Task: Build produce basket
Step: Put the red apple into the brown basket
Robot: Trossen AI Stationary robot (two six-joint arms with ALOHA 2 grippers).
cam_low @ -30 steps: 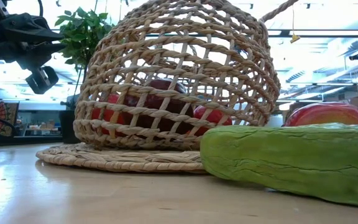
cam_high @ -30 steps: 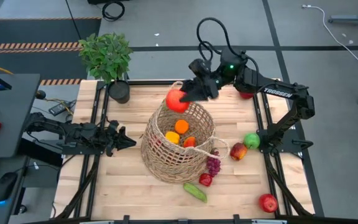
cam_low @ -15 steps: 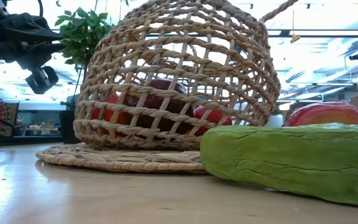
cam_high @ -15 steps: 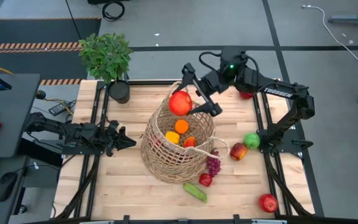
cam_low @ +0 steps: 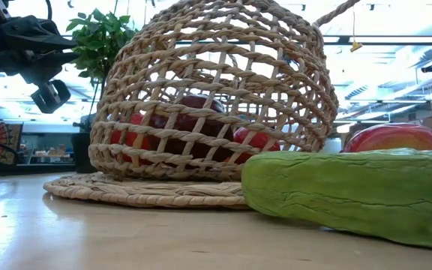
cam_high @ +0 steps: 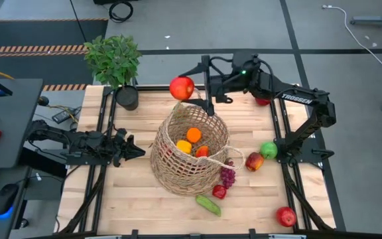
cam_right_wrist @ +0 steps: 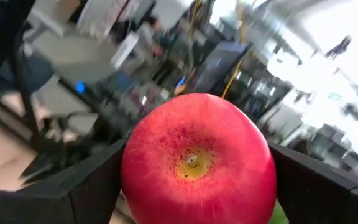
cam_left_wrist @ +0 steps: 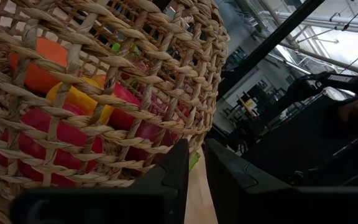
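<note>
- A robot lab or workshop.
- Gray floor (cam_high: 350, 40) with loose cables (cam_high: 120, 10).
- Striped tape (cam_high: 45, 48) marks the floor.
- Computer mouse (cam_high: 6, 198) beside the counter (cam_high: 131, 199).

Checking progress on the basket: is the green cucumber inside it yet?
No, the green cucumber lies on the table just outside the wicker basket, seen from above.

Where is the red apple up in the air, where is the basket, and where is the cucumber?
red apple (cam_high: 182, 87), high view, middle of its red skin.
basket (cam_high: 175, 174), high view, woven side wall nearest the table's front.
cucumber (cam_high: 208, 204), high view, middle of its green body.
</note>
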